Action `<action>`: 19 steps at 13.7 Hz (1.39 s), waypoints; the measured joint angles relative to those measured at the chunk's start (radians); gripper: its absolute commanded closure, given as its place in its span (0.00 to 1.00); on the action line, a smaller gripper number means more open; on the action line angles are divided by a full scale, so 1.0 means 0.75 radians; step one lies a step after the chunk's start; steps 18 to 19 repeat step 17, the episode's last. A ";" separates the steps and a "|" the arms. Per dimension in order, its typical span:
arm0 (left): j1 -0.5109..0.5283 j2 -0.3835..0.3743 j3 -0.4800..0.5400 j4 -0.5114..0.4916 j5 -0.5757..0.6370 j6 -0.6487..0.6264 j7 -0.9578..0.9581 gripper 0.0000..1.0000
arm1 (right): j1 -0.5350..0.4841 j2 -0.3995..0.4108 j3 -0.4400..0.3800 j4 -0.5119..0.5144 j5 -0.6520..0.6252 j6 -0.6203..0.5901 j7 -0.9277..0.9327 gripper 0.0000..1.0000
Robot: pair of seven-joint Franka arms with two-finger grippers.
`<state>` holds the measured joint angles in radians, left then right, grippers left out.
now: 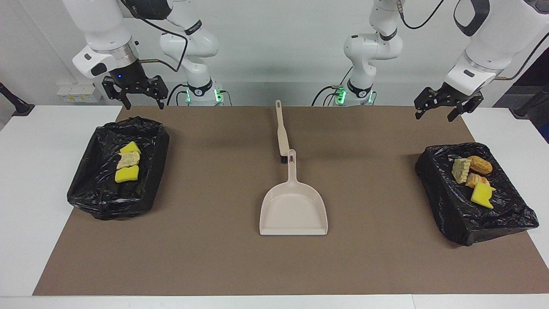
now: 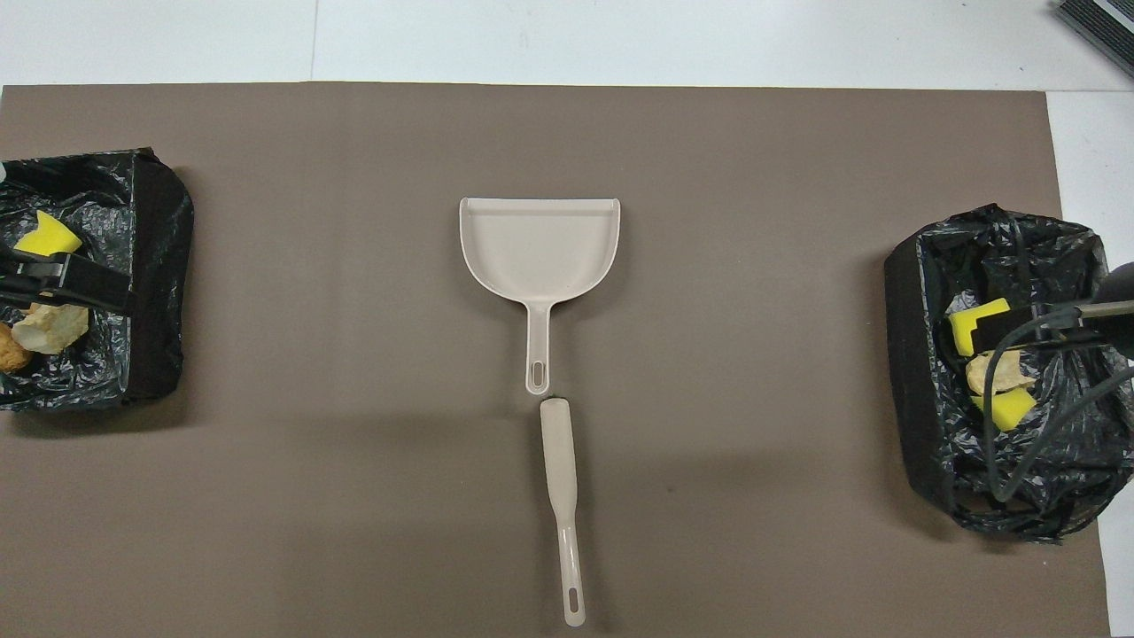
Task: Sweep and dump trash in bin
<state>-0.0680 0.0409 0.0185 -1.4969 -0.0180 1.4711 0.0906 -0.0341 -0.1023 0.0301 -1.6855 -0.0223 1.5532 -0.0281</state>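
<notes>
The trash lies in two black-bagged bins. The bin point(image 1: 98, 201) at the right arm's end holds two yellow sponge chunks point(image 1: 127, 174) and a bread piece point(image 1: 128, 159). The bin point(image 1: 472, 223) at the left arm's end holds several scraps: a bread piece point(image 1: 461, 170), a brown pastry point(image 1: 479, 164) and a yellow sponge point(image 1: 482, 195). My right gripper point(image 1: 144, 104) hangs open and empty high over its bin point(image 2: 912, 354). My left gripper point(image 1: 434, 115) hangs open and empty high over the other bin point(image 2: 151, 266).
A beige dustpan point(image 1: 294, 210) lies mid-mat, its mouth away from the robots and nothing in it. A beige brush point(image 1: 282, 133) lies in line with its handle, nearer to the robots, with its bristles at the handle's tip. The brown mat point(image 1: 206, 240) covers most of the white table.
</notes>
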 measured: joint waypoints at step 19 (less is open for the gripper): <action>0.000 0.000 0.006 0.005 0.000 -0.039 0.008 0.00 | 0.000 0.000 0.000 0.000 0.000 0.000 0.000 0.00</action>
